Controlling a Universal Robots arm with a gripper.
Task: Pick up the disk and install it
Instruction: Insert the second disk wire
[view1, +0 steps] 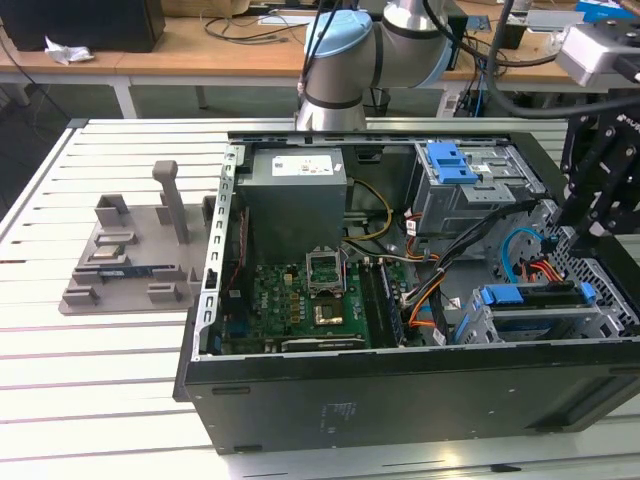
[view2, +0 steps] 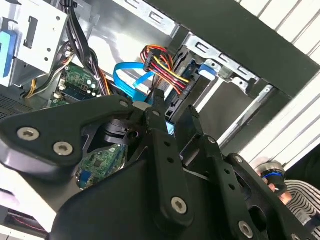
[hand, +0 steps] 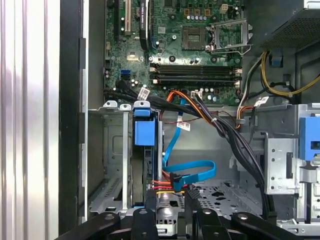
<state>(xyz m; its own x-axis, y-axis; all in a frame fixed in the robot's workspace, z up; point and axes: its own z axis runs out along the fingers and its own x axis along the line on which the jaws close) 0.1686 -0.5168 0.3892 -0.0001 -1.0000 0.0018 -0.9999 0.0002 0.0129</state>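
You are viewing one disk (view1: 532, 297), sitting on edge in the drive cage (hand: 114, 165) inside the open computer case (view1: 400, 395). Your one hand (view1: 583, 232) is hovering just beside it, fingers (hand: 151, 200) narrow, partly cut off.

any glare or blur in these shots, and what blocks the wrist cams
Exterior view: the slatted table is washed pale by bright light, and the case's inside is darker. Second wrist view: the gripper looms dark and soft up close, covering much of the picture. First wrist view: the motherboard is evenly lit and sharp; the metal slats glare.
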